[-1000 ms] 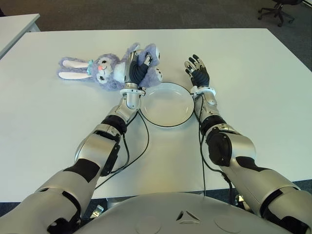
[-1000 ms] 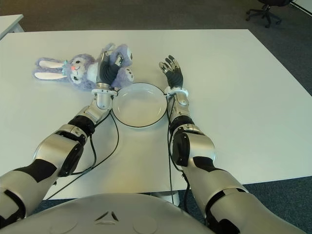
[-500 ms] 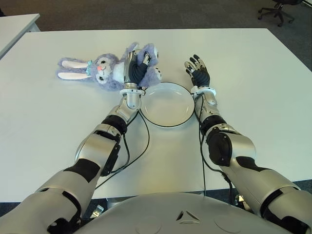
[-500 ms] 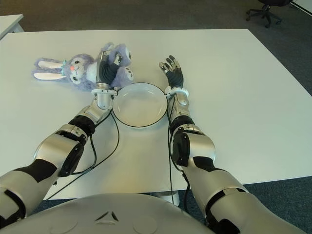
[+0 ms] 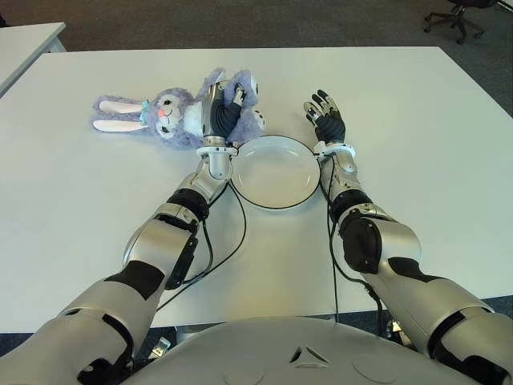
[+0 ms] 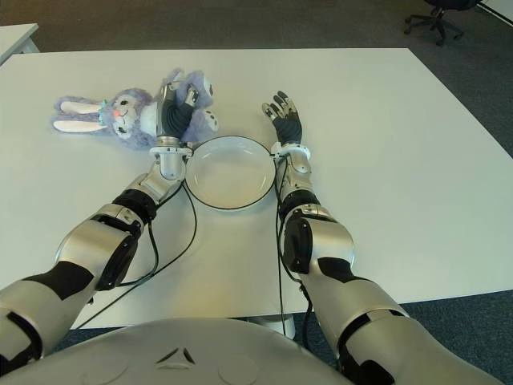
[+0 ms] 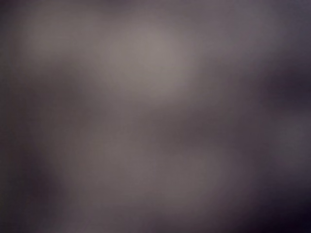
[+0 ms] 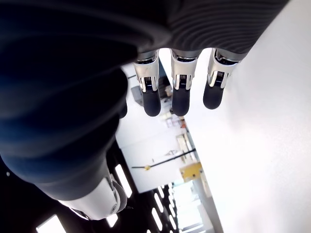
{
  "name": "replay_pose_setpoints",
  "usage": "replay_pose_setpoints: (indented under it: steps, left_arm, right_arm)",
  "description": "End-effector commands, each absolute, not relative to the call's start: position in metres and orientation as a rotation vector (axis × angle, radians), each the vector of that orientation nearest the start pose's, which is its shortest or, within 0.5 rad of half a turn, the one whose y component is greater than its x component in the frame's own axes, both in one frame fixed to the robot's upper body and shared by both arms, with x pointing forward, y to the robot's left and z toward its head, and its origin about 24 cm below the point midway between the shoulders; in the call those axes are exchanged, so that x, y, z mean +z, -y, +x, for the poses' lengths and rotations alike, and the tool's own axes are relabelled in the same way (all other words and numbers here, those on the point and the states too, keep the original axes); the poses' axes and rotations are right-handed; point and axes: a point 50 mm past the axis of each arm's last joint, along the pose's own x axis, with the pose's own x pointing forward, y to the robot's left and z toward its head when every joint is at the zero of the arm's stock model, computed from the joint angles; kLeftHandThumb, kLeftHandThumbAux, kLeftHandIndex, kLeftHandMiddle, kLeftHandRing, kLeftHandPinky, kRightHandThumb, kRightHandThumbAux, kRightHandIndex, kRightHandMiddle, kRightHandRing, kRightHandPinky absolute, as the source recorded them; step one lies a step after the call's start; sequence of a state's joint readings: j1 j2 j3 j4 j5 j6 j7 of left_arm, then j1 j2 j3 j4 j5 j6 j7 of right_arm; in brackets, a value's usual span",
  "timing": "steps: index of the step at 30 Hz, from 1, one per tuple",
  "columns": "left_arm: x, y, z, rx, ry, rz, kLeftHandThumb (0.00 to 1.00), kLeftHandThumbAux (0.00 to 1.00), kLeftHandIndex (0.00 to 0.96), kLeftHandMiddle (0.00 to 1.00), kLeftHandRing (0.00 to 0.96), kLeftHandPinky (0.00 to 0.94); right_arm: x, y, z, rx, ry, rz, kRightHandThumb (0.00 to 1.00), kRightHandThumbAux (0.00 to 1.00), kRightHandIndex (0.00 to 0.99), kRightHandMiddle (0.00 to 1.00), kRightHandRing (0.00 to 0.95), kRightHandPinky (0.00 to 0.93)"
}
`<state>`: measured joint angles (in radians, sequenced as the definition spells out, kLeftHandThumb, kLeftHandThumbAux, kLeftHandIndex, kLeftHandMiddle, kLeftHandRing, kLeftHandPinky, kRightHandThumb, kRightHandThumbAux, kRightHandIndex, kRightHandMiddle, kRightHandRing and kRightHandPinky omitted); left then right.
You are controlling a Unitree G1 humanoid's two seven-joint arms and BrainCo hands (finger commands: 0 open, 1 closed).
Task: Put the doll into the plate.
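A purple plush bunny doll (image 5: pixel 172 112) with white ears lies on the white table, behind and to the left of the white plate (image 5: pixel 276 172). My left hand (image 5: pixel 222 112) covers the doll's body, its fingers curled into the plush. The left wrist view is filled by a dark blur. My right hand (image 5: pixel 324 119) shows just right of the plate's far rim, fingers straight and spread, holding nothing. Nothing lies in the plate.
The white table (image 5: pixel 417 120) runs wide on both sides of the plate. Black cables (image 5: pixel 232 241) trail from my left forearm across the near part of it. An office chair (image 5: pixel 457 16) stands on the floor at the far right, another table's corner (image 5: pixel 24 40) at the far left.
My left hand has closed tighter on the doll's body, and the doll has shifted slightly back and left. The right hand has not moved.
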<state>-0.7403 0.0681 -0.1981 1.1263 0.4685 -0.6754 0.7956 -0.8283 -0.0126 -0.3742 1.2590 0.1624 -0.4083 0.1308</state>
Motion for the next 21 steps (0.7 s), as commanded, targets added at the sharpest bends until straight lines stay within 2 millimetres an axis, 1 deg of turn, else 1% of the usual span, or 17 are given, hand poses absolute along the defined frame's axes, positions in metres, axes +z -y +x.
replay_pose_setpoints:
  steps: [1,8,12,15,21]
  left_arm:
    - [0.0689,-0.0947,0.3441,0.202,0.497,0.472,0.72,0.687,0.774,0.886,0.901,0.911]
    - [0.0691,-0.0957,0.3442,0.196,0.491,0.454,0.74,0.685,0.774,0.884,0.894,0.906]
    - [0.0704,-0.0961,0.3442,0.199,0.503,0.454,0.749,0.683,0.775,0.886,0.896,0.906]
    - [0.0722,-0.0963,0.3441,0.2,0.52,0.458,0.76,0.68,0.781,0.887,0.9,0.909]
    - [0.0747,-0.0973,0.3439,0.202,0.541,0.451,0.782,0.671,0.774,0.879,0.889,0.897]
  right_arm:
    - [-0.0061,0.1325,0.3421,-0.026,-0.244,0.359,0.409,0.823,0.123,0.103,0.071,0.07]
    - [-0.0066,0.1329,0.3418,-0.026,-0.246,0.367,0.408,0.833,0.124,0.106,0.074,0.079]
    - [-0.0068,0.1329,0.3417,-0.024,-0.247,0.366,0.402,0.838,0.115,0.099,0.068,0.06]
    - [-0.0071,0.1329,0.3414,-0.023,-0.246,0.362,0.399,0.839,0.111,0.098,0.071,0.076]
    - [-0.0073,0.1328,0.3412,-0.026,-0.247,0.371,0.422,0.844,0.138,0.106,0.08,0.089]
